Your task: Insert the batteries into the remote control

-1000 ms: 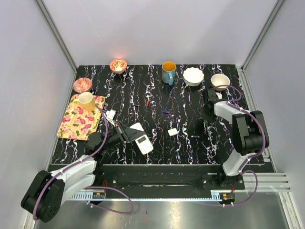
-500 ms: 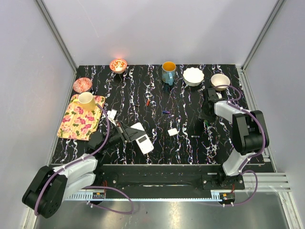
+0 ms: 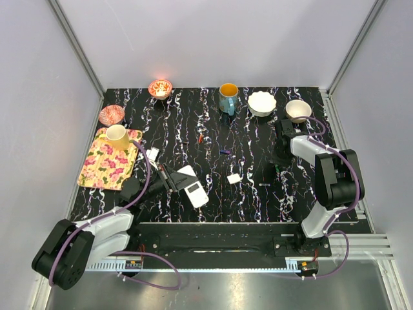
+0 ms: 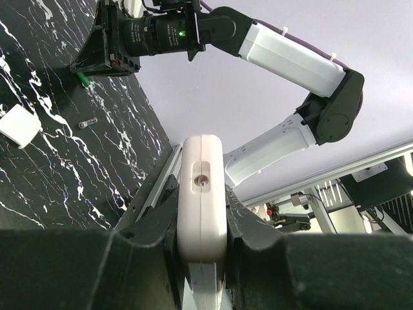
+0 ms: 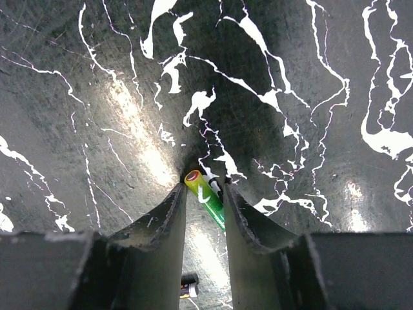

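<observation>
Yellow cup [image 3: 117, 134] on tray [image 3: 97, 173]. My left claw [image 4: 201, 200] grips remote [image 4: 201, 161]; right claw [image 5: 203, 188] straddles green battery [image 5: 206, 197], can't tell if gripped.

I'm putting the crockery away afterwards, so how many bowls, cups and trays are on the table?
Bowls: 4
Cups: 2
Tray: 1
Total: 7

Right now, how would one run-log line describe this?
left hand: shut on remote control | right hand: astride green battery on table, grip unclear | step: battery pickup
</observation>
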Robot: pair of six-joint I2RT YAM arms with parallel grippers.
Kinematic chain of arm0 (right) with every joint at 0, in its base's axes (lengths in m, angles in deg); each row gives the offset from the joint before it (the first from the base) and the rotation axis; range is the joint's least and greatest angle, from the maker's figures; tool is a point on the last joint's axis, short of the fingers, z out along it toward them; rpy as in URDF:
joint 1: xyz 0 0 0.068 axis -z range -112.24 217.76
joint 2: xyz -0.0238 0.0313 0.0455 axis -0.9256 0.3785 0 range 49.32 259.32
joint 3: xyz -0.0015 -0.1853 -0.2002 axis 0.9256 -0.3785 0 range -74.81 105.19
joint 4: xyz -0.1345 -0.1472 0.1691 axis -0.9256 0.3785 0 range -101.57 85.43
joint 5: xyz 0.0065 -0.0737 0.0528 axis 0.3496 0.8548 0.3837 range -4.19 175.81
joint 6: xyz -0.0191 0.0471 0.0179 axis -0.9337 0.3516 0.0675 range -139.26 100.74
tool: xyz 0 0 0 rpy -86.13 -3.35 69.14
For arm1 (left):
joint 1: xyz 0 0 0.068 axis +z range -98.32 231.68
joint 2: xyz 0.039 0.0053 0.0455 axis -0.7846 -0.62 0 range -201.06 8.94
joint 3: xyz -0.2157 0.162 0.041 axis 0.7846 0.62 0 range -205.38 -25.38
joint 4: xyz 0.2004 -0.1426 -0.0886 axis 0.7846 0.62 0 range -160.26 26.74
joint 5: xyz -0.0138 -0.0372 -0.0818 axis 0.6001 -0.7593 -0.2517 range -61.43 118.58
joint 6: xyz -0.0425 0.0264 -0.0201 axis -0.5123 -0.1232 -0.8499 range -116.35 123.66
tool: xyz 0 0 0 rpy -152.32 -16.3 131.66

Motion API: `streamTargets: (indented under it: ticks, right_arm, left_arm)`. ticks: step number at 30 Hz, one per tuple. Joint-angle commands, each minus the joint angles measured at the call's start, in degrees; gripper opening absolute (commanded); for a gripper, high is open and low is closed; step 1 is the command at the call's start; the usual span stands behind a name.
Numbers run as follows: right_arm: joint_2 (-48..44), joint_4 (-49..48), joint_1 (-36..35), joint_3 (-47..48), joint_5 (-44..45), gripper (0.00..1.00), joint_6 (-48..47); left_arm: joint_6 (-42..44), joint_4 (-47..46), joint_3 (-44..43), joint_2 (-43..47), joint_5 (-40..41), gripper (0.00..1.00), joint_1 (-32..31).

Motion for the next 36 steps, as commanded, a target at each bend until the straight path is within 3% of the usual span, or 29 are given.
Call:
streamTargets:
  ticks: [1,5,10,16,18,23,32,36]
  right_arm:
    - [-0.2,3.8,0.0,0.9,-2.2,0.34,-0.2]
    - [-0.2,3.9,0.0,0.8,-3.2,0.23,0.0]
    - [-0.3,3.9,0.0,0.8,-4.8,0.0,0.2]
    - [-2.5,2.9,-0.1,0.4,-6.9,0.0,0.9]
    - [-5.7,0.2,-0.5,-1.1,-10.9,0.0,1.9]
    - [-12.4,-4.2,-3.9,-4.1,-11.4,0.0,4.6]
    - [-13.7,-9.3,-4.5,-8.0,-10.6,0.0,3.9]
    - [-13.5,-10.1,-4.5,-7.6,-12.1,0.0,4.3]
  left_arm:
    - [-0.3,-6.1,-1.1,-0.1,0.9,0.0,-0.1]
    - [-0.3,-6.1,-1.2,-0.3,1.1,0.0,-0.4]
    - [-0.3,-6.1,-1.5,-0.8,1.4,0.0,-1.0]
    - [-0.4,-5.7,-2.2,-1.2,1.5,0.0,-1.7]
    - [-0.5,-5.7,-2.3,-1.5,1.4,0.0,-1.7]
    - [-0.1,-6.3,-4.2,-3.0,-2.0,0.0,-1.8]
    - [1.5,-17.8,-5.5,-5.9,-8.8,0.0,-2.6]
    - [8.9,-8.3,-5.9,-1.7,-5.4,0.0,-4.5]
